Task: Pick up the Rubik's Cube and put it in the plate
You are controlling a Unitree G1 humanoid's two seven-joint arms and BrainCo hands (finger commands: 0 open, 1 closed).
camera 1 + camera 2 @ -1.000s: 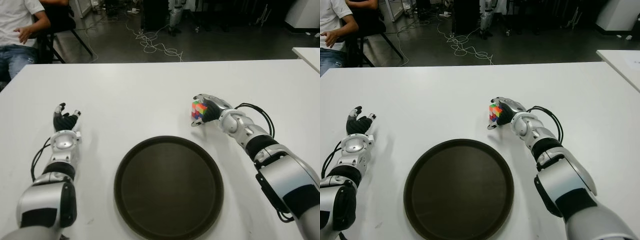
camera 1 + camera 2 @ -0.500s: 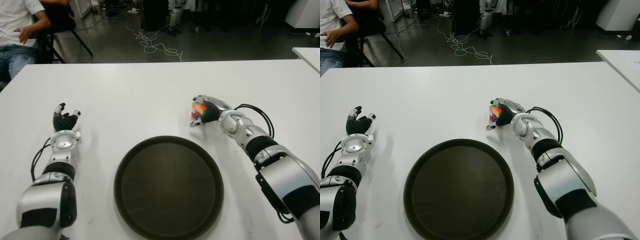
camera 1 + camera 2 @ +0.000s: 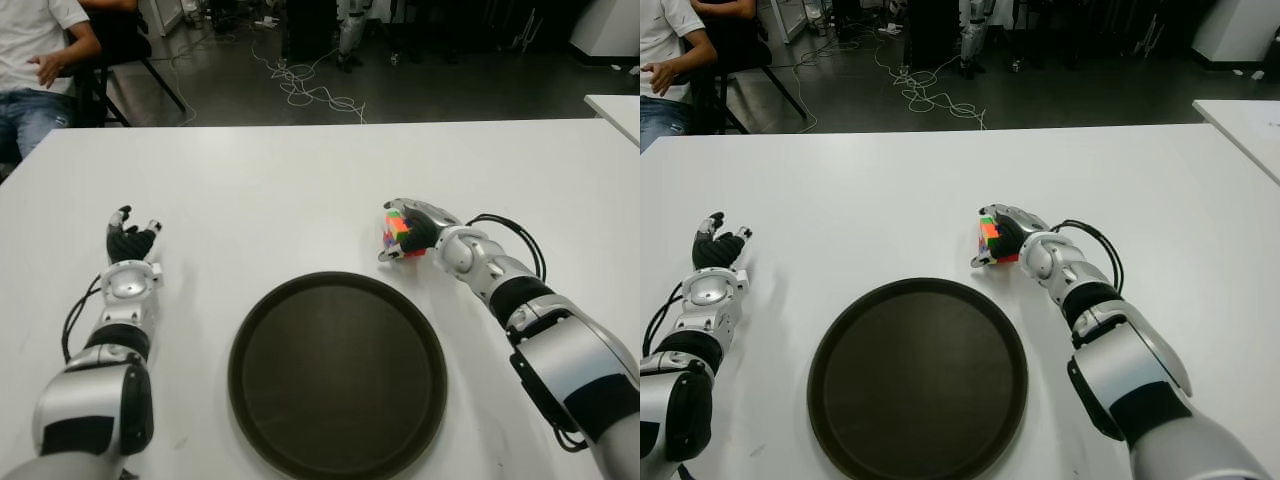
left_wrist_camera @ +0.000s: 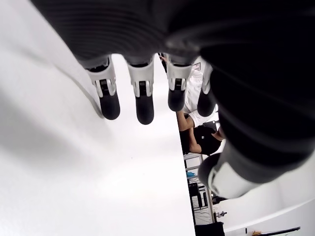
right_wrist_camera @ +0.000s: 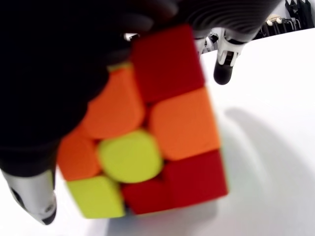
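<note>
Our right hand (image 3: 415, 232) holds the Rubik's Cube (image 3: 398, 232) tight, just far-right of the plate (image 3: 337, 374). We must move it in. Our left hand (image 3: 128, 243) is open.

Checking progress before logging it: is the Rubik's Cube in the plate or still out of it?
Out. The Rubik's Cube is held in the right hand, beyond the rim of the dark plate, which holds nothing.
</note>
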